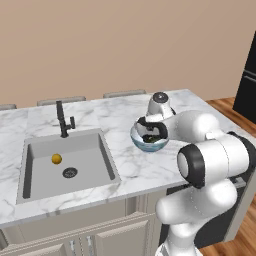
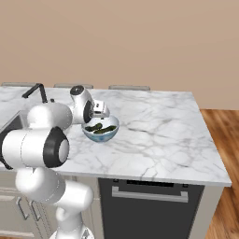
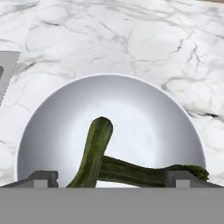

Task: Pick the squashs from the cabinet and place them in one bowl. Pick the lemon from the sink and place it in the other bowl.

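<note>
Two squashs [image 3: 103,159] lie crossed at the bottom of the hand view, inside the pale bowl [image 3: 131,94]; gripper [image 3: 111,179] jaws stand apart above them, apparently post-release. Lemon [image 1: 56,159] sits left, in the sink [image 1: 30,165], the likely next pick.

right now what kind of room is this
Most likely a kitchen, rendered in simulation: a marble counter with a recessed sink and black faucet, cabinet doors below, and a pale bowl holding two squashes.
</note>
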